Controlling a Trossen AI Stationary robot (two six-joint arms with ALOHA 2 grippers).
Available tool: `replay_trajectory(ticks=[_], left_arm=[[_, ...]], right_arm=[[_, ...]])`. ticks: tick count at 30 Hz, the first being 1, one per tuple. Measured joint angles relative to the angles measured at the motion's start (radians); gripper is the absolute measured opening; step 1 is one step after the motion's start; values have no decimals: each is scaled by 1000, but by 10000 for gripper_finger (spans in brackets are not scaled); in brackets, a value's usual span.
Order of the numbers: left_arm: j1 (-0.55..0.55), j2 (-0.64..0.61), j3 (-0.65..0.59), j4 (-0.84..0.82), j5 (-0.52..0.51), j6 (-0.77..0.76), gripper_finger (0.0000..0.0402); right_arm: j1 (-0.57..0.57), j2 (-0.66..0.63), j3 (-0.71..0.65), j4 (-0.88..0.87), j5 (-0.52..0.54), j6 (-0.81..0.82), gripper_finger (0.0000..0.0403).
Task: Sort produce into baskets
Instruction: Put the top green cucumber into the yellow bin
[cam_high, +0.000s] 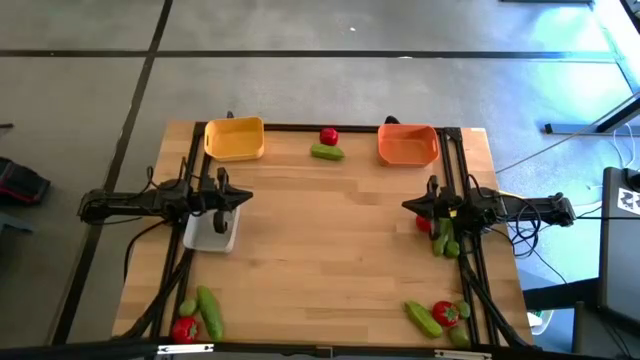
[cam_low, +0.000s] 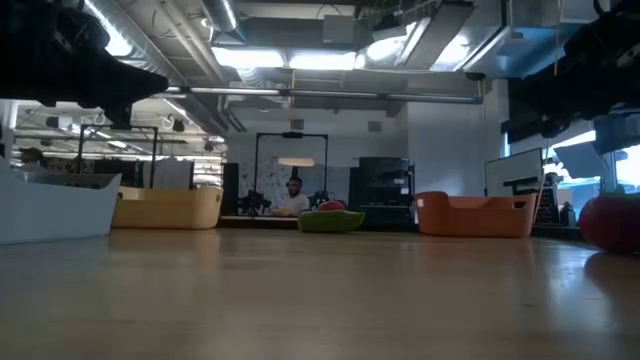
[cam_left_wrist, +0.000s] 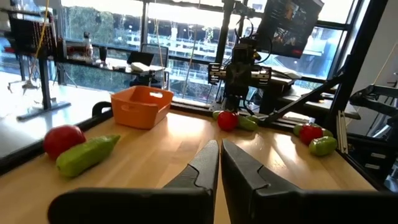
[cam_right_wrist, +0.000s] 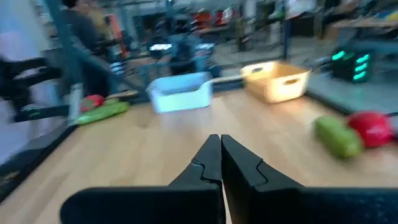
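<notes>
From above, your left arm covers part of the white tray (cam_high: 213, 236), and your right arm hides only part of the produce under it (cam_high: 440, 238). Down low, a red piece (cam_low: 612, 222) gets cut off by the frame's edge.

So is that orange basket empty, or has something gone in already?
Empty: from above the orange basket shows only its bare floor, and the produce lies out on the table.

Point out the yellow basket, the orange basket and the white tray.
yellow basket (cam_high: 234, 139): high view, on its inside floor.
orange basket (cam_high: 407, 144): high view, on its inside floor.
white tray (cam_high: 211, 233): high view, on its visible part below the left arm.
</notes>
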Motion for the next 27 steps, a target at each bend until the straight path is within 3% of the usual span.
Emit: replay_trajectory(ticks=[3,11,17,27], left_arm=[[0,0,0,11,0,-21,15],[0,0,0,34,-5,-142,15],[0,0,0,152,-16,-79,15],[0,26,3,303,-161,74,15]], right_arm=[[0,0,-3,33,47,-9,7],[0,0,-2,47,47,-10,7],[0,0,0,65,54,9,7],[0,0,2,71,245,14,7]])
